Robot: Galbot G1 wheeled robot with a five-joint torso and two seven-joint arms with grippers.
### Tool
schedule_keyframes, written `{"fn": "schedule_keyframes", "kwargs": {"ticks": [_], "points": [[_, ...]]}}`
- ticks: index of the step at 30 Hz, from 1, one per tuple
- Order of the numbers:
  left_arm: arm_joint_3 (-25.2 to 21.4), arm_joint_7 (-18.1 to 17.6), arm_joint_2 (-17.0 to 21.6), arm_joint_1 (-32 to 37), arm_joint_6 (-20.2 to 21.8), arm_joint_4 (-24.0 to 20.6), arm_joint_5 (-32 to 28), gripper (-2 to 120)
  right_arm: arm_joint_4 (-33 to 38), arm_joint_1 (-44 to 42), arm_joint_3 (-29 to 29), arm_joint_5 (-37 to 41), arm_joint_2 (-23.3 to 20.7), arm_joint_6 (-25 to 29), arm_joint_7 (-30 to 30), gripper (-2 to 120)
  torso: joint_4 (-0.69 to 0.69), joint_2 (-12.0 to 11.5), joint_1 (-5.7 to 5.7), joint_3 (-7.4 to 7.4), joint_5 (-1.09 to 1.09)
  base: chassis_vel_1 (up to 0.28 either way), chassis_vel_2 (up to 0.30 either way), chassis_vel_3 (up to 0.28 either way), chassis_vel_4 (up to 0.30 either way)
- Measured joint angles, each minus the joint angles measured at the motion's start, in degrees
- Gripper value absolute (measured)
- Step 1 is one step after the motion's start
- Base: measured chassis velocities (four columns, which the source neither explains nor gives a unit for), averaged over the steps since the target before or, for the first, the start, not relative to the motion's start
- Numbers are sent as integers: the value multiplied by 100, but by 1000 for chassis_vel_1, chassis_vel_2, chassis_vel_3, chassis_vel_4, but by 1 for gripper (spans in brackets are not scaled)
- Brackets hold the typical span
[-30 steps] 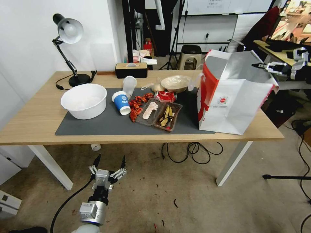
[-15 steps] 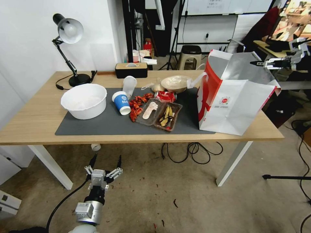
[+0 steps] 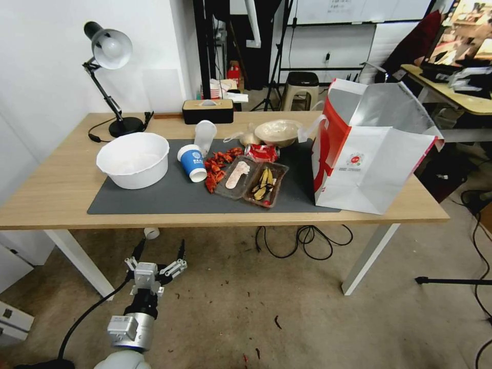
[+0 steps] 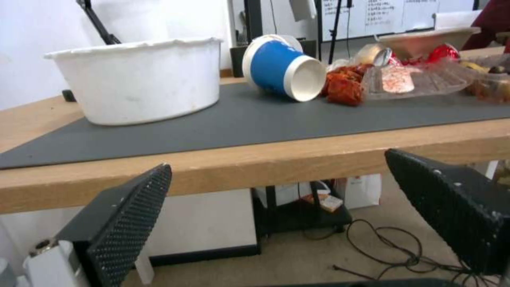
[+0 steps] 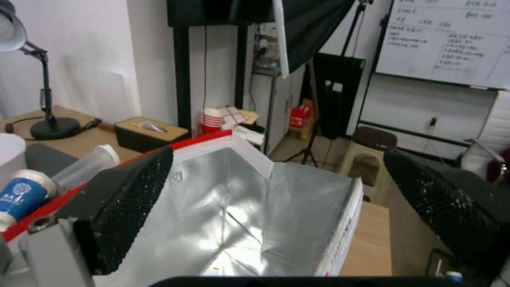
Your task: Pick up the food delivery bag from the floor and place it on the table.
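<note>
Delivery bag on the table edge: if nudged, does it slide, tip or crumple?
The food delivery bag is tall, open-topped and looks empty, so probably light and apt to tip. Its thin foil-lined walls already lean, so likely floppy. It stands by the table corner, so a push risks a fall.

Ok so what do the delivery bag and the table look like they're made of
The food delivery bag: seemingly coated paper or thin plastic sheet outside, creased and matte, with a shiny crinkled silver foil lining. The table: light wood-look top, possibly laminate, judging by its even grain, on white legs.

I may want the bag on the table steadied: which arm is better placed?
Right, probably. The right gripper, fingers open, hovers by the food delivery bag's open top; the left gripper hangs low, below the table's opposite end.
</note>
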Motion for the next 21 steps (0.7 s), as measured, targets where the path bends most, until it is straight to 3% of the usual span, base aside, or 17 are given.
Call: {"fn": "schedule_keyframes", "kwargs": {"ticks": [2,4,5,7,8,11,12,15,21], "points": [[4,-2,11,7,11,-14,-24,100,122,-287,269,17,37,16,55,100,0,0,0,0,1,0,0,0,0],[6,-12,64,18,68,-61,-99,100,528,-1152,1291,50,226,126,229,100,0,0,0,0,-1,0,0,0,0],[6,-12,64,18,68,-61,-99,100,528,-1152,1291,50,226,126,229,100,0,0,0,0,-1,0,0,0,0],[-13,-20,106,15,110,-107,-150,100,867,-1915,2044,73,479,177,296,100,-1,0,0,0,0,0,0,0,0],[-13,-20,106,15,110,-107,-150,100,867,-1915,2044,73,479,177,296,100,-1,0,0,0,0,0,0,0,0],[-27,-25,147,16,149,-155,-182,100,1256,-2826,2853,76,871,295,346,100,0,0,0,0,2,0,0,0,0],[-27,-25,147,16,149,-155,-182,100,1256,-2826,2853,76,871,295,346,100,0,0,0,0,2,0,0,0,0],[-31,-30,166,15,162,-187,-227,100,1616,-3555,3569,40,1372,581,360,100,-2,0,-1,0,0,0,0,0,0],[-52,-32,193,19,163,-225,-264,100,2001,-4154,3909,-94,1973,1088,396,100,0,0,0,0,3,0,0,0,0]]}}
